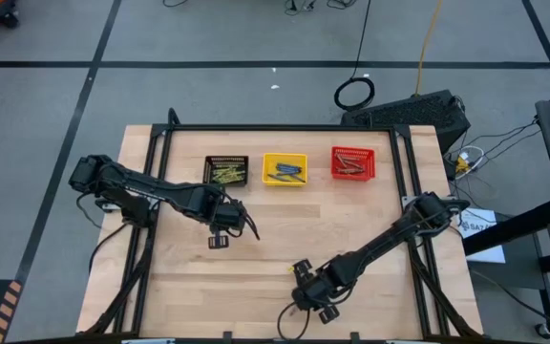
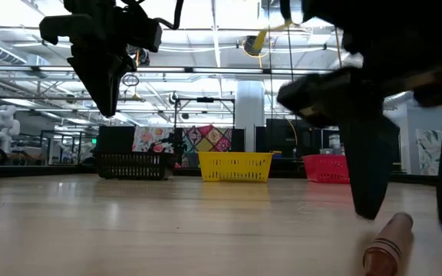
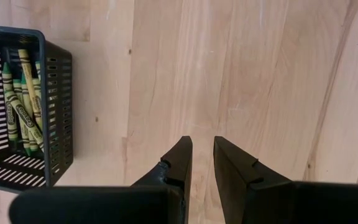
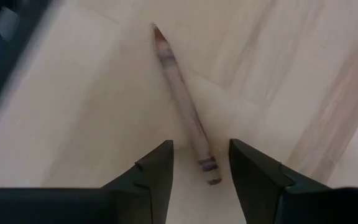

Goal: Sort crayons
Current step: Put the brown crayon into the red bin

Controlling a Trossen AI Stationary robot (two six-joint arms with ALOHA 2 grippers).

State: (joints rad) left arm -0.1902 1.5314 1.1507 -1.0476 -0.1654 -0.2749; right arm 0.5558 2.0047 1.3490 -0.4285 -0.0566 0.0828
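A brownish-red crayon lies flat on the wooden table near its front edge, and also shows in the low view. My right gripper is open and low over the table. Its fingers stand on either side of the crayon's blunt end without touching it. My left gripper hangs above the table, a little in front of the black basket. It is empty, with a narrow gap between its fingers. Olive-yellow crayons lie in the black basket.
Three mesh baskets stand in a row at the table's far side: black, yellow with blue crayons, and red with brownish-red crayons. Bare wood lies between the baskets and the grippers. A dark frame runs along the table's edges.
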